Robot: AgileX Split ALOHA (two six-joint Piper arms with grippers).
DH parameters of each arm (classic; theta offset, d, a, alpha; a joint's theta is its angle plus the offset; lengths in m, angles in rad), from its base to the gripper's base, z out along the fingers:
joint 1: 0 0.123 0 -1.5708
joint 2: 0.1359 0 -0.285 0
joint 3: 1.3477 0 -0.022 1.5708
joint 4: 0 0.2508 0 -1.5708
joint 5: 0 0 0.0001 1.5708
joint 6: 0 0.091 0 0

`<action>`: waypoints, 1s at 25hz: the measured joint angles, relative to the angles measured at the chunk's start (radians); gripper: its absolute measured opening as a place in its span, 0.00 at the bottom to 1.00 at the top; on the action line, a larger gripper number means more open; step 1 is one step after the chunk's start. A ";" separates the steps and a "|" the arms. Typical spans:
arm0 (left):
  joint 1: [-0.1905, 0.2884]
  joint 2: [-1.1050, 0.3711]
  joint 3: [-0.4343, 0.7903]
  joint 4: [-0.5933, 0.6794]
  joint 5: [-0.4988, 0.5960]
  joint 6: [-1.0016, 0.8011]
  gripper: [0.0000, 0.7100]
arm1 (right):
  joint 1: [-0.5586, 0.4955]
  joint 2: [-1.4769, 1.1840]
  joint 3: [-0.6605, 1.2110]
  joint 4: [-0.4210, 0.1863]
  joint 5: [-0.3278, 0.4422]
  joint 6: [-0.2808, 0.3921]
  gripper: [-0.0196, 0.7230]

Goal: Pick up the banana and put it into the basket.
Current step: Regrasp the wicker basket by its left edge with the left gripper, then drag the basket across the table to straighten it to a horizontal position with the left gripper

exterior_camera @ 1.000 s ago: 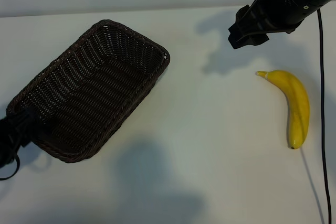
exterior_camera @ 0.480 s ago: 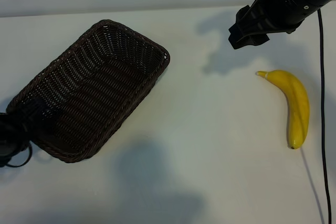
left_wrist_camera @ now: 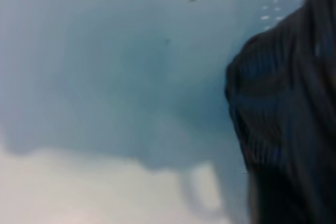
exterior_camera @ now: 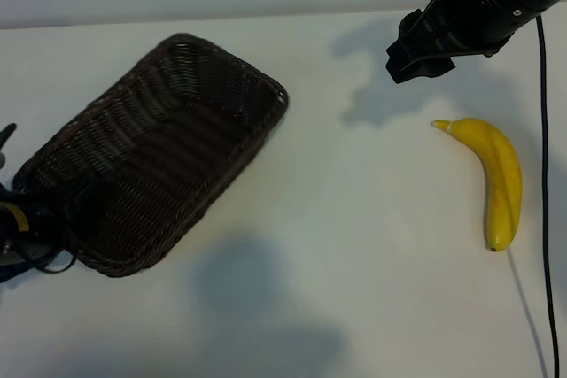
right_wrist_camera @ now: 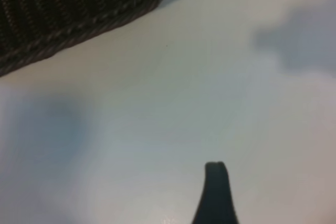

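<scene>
The yellow banana (exterior_camera: 498, 179) lies on the white table at the right, with nothing touching it. The dark wicker basket (exterior_camera: 155, 152) sits at the left, set diagonally; it also shows as a dark mass (left_wrist_camera: 286, 129) in the left wrist view and as a woven corner (right_wrist_camera: 68, 9) in the right wrist view. My left gripper (exterior_camera: 31, 219) is at the basket's near-left corner, against the rim. My right gripper (exterior_camera: 415, 55) hangs open and holds nothing, above the table just behind the banana's stem end. Only one of its fingers (right_wrist_camera: 215, 192) shows in its wrist view.
A black cable (exterior_camera: 542, 174) runs down the table's right edge, close beside the banana. Bare white table (exterior_camera: 354, 219) lies between basket and banana.
The left arm has shifted at the basket's near-left corner, and the basket has turned very slightly. The right arm and the banana have not moved.
</scene>
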 joint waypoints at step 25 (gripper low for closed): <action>-0.001 0.016 -0.205 -0.187 0.161 0.483 0.22 | 0.000 0.000 0.000 0.000 0.001 0.000 0.78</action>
